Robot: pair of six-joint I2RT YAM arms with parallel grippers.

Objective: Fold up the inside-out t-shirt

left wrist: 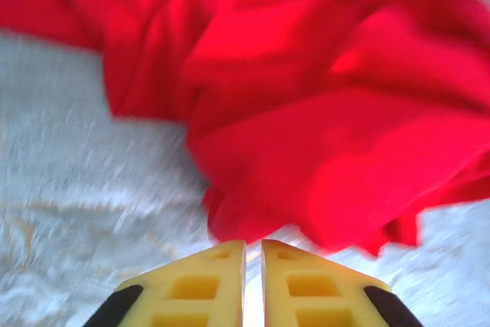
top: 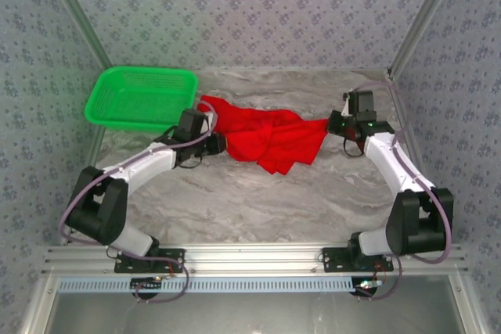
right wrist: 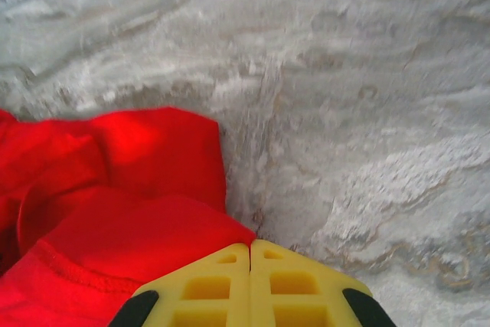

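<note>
The inside-out t-shirt [top: 266, 138] lies bunched in a red heap on the marble table at mid-back, one corner drawn out to the right. My left gripper [top: 221, 145] sits at the heap's left edge. In the left wrist view its yellow jaws [left wrist: 253, 244] stand a narrow slit apart with only table showing between them, and the red cloth [left wrist: 306, 112] lies just beyond the tips. My right gripper [top: 333, 124] is at the drawn-out corner. In the right wrist view it [right wrist: 250, 246] is shut, with the red cloth [right wrist: 115, 212] running into the tips.
A green plastic basket [top: 141, 95] stands at the back left, close behind my left wrist. Patterned walls close in the back and sides. Bare marble table [top: 250, 201] stretches between the shirt and the arm bases.
</note>
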